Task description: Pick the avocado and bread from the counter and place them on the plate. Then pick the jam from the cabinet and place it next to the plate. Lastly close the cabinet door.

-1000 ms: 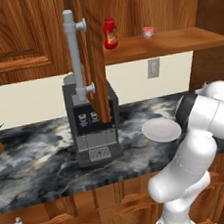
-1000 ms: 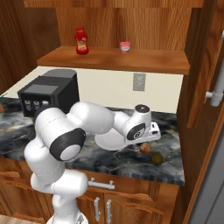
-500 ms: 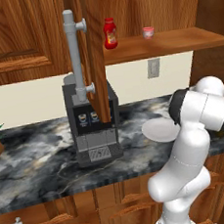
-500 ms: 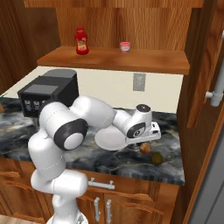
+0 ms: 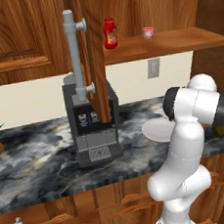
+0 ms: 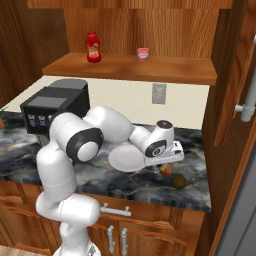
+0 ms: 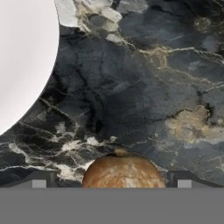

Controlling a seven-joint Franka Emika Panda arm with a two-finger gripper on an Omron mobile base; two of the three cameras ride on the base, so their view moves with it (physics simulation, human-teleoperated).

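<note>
The brown bread [image 6: 165, 170] lies on the dark marble counter [image 6: 125, 182], just right of the white plate [image 6: 124, 158]. My gripper [image 6: 167, 161] hangs right above the bread, open, with nothing gripped. In the hand view the bread [image 7: 122, 170] sits at the bottom edge between the two finger tips [image 7: 43, 180], and the plate [image 7: 22, 57] curves in at the left. The olive-green avocado [image 6: 179, 180] rests to the right of the bread, also seen as avocado [image 5: 218, 131]. The pink jam [image 6: 143, 53] stands on the shelf of the open cabinet [image 6: 135, 67].
A red bottle [image 6: 92, 46] stands left of the jam on the shelf. A black coffee machine [image 6: 52, 107] sits on the counter's left part. The open cabinet door [image 5: 96, 52] with its grey bar handle [image 5: 74, 54] hangs in front of the coffee machine [image 5: 94, 131].
The arm's elbow has swung left and the hand has sunk a little closer over the bread. The jaws stayed open; bread, avocado and plate have not moved.
</note>
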